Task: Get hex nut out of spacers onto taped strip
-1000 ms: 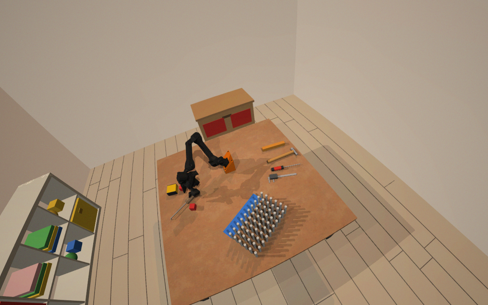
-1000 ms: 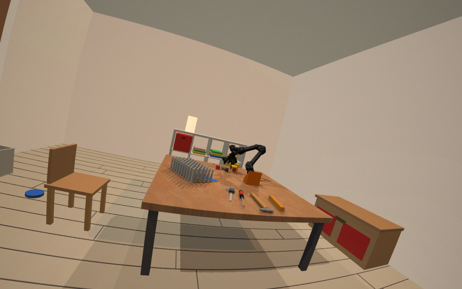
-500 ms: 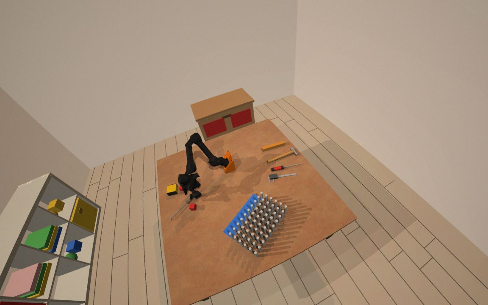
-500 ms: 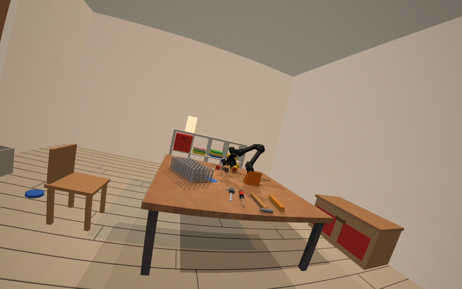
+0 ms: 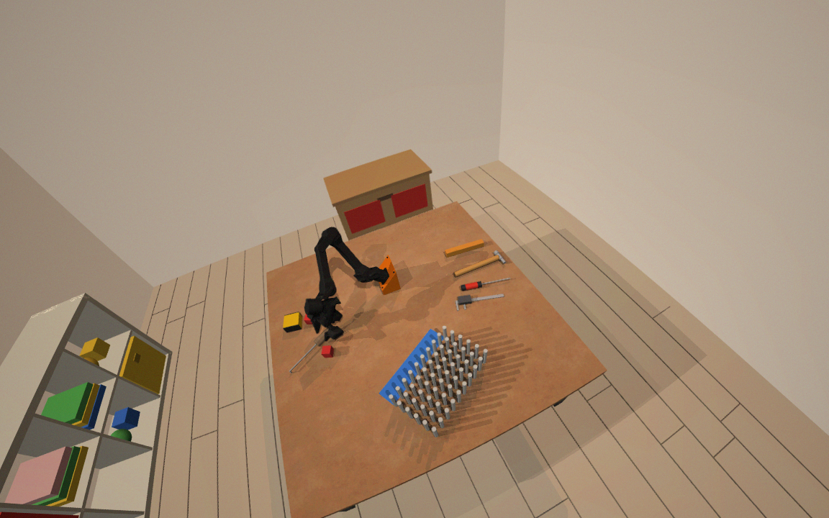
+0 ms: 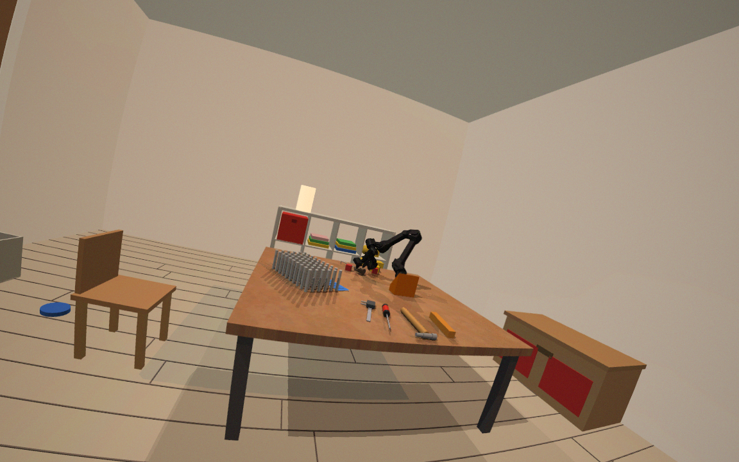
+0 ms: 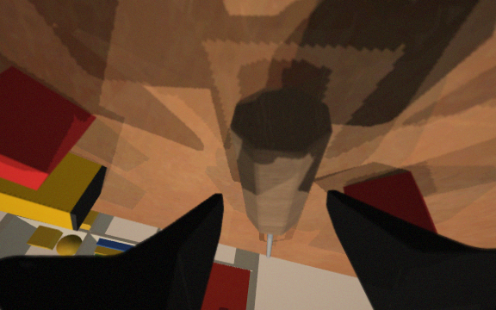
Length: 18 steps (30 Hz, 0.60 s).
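The standing metal spacers (image 5: 434, 432) (image 6: 306, 275) form a dense upright field. The blue taped strip (image 5: 389, 388) (image 6: 339, 287) lies along its arm-facing edge. No hex nut can be made out. A tool with a grey-brown faceted handle (image 7: 274, 185) and a thin metal shaft (image 5: 304, 357) (image 7: 269, 246) lies away from the field, its shaft pointing away from the arm. My gripper (image 5: 334, 333) (image 6: 362, 269) (image 7: 274, 199) is open, its fingers partly apart above the handle. In the wrist view the handle shows between and beyond the fingertips, not clasped.
A red cube (image 5: 327, 351) (image 7: 390, 200) lies right of the handle in the wrist view. Another red block (image 7: 24, 125) and a yellow block (image 5: 291, 321) (image 7: 24, 211) lie left. An orange wedge (image 5: 389, 277), caliper (image 5: 464, 300), red screwdriver (image 5: 470, 285), hammer (image 5: 476, 265) and orange bar (image 5: 463, 248) lie elsewhere.
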Available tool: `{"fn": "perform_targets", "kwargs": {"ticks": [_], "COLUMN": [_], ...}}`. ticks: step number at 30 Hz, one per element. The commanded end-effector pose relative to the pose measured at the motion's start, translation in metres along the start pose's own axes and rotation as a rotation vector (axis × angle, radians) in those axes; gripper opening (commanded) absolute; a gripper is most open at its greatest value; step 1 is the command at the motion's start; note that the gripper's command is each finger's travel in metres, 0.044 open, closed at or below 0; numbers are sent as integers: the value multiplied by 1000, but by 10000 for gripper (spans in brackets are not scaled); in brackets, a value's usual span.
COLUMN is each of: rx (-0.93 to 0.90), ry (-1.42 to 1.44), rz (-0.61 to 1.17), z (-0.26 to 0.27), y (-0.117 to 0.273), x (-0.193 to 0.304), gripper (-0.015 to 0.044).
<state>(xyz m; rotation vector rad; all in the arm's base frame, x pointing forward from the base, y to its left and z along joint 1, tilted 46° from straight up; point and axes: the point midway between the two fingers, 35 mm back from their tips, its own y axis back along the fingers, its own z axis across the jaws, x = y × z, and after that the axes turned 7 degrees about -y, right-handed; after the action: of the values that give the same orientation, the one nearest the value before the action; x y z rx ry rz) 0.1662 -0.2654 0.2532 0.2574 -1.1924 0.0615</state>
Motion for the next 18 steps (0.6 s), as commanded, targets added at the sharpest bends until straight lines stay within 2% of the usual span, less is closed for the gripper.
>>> {"fn": "perform_targets", "kwargs": {"ticks": [1,7,10,18], "rx": [2,2,2,2], "ry": [8,9,9,9], "rz": [-4,-2,-2,-2], "z": [0,0,0,0], "y": [-6,-11,-11,-11], "x": [-6,-11,-11,-11], "gripper": [280,280,201,148]}}
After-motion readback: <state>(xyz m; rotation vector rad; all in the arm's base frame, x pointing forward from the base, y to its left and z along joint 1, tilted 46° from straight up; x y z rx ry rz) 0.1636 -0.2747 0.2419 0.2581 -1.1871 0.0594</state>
